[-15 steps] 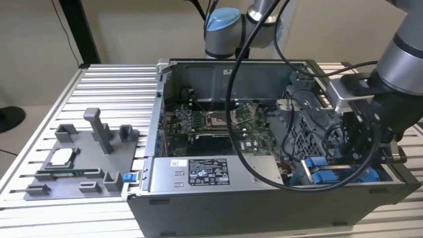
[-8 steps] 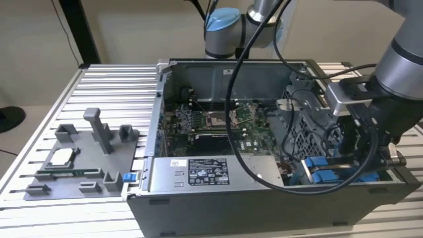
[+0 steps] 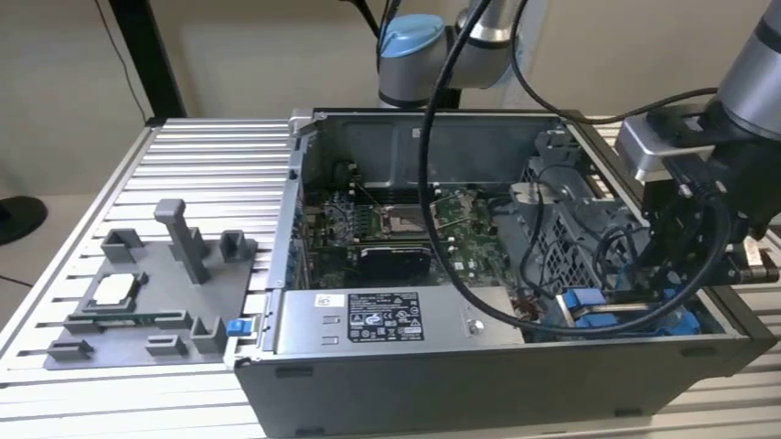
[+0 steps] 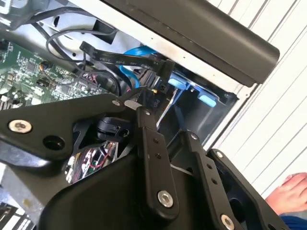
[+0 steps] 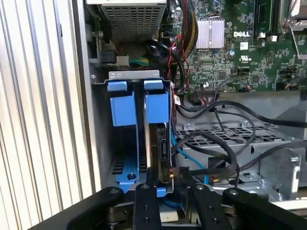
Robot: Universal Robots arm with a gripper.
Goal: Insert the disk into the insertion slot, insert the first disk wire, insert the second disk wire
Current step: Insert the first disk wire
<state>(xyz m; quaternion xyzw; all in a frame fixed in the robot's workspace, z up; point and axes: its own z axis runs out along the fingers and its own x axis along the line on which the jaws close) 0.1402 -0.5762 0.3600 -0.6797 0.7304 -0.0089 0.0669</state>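
On the exterior view's left, a grey fixture tray [image 3: 123, 315] lies on the ribbed metal surface [image 3: 208, 155] and carries upright grey posts and a few small parts. Just beside it stands the open computer case [image 3: 488, 384]. Along the case's near wall sits the grey power-supply box [image 3: 390, 315], whose black-and-white label has print too small to make out. Behind it lies the green motherboard [image 3: 403, 219], which carries white lettering in the first wrist view. A thick black cable [image 3: 427, 165] runs down across the board and loops toward the case's near corner on the exterior view's right. There the arm [image 3: 756, 82] reaches into the case and the pincer [image 3: 678, 283] hangs among loose black wires right at the insertion slot [image 3: 583, 306]. In the first wrist view the disk [image 5: 160, 143] stands on edge inside the slot, just beside a blue rail [image 5: 123, 110], with the pincer [image 5: 165, 182] at its near end. A blue wire [image 5: 184, 155] crowds in just beside the disk. In the second wrist view a flat black cable [image 4: 115, 58] with white print ends in a black connector [image 4: 163, 79] close to the pincer [image 4: 160, 120]. The pincer has been told to close, but whether it is gripping anything cannot be told.
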